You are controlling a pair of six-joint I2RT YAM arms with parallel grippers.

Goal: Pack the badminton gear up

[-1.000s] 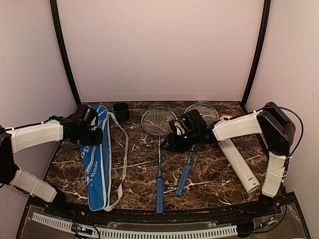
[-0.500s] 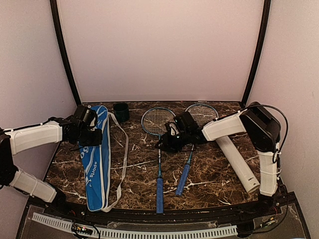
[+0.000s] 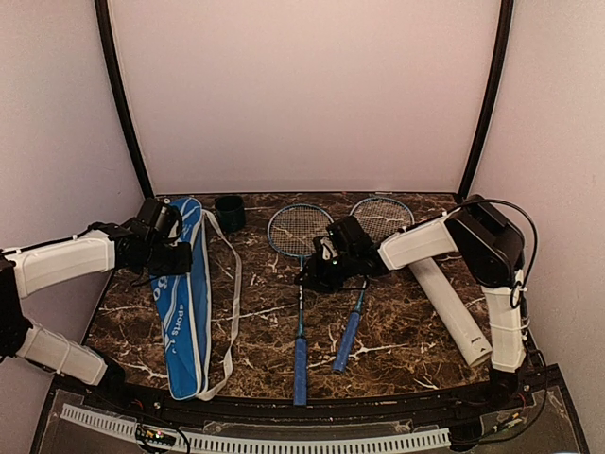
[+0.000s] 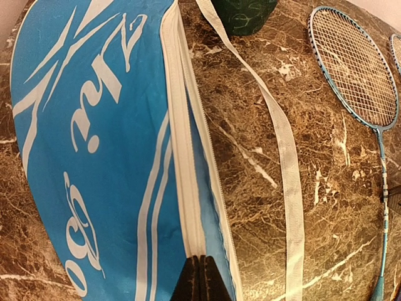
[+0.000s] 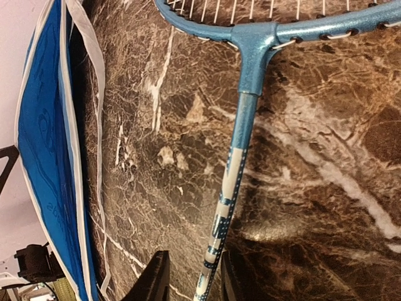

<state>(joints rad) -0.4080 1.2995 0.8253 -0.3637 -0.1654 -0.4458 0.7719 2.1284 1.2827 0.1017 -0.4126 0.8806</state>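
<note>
The blue fabric racket bag with white lettering (image 3: 184,312) lies lengthwise at the left of the top view. Its white strap (image 4: 285,157) trails over the brown marbled tabletop (image 3: 406,331) beside it. The left gripper (image 4: 200,279) sits on the bag's white zip seam at the bottom centre of the left wrist view, its two dark fingers pressed together on that seam.

At mid-frame in the top view two blue-handled rackets lie side by side, heads toward the top: the left-hand racket (image 3: 301,230) and the right-hand racket (image 3: 381,216). The right gripper (image 5: 193,273) straddles the left-hand racket's thin blue shaft just below the head. Its jaws are partly apart, with a gap showing on one side of the shaft, so it grips nothing.

A long white tube (image 3: 452,312) lies slantwise at the right of the top view. A small dark green cup (image 3: 229,213) stands at the upper left, just beside the bag's top end.
</note>
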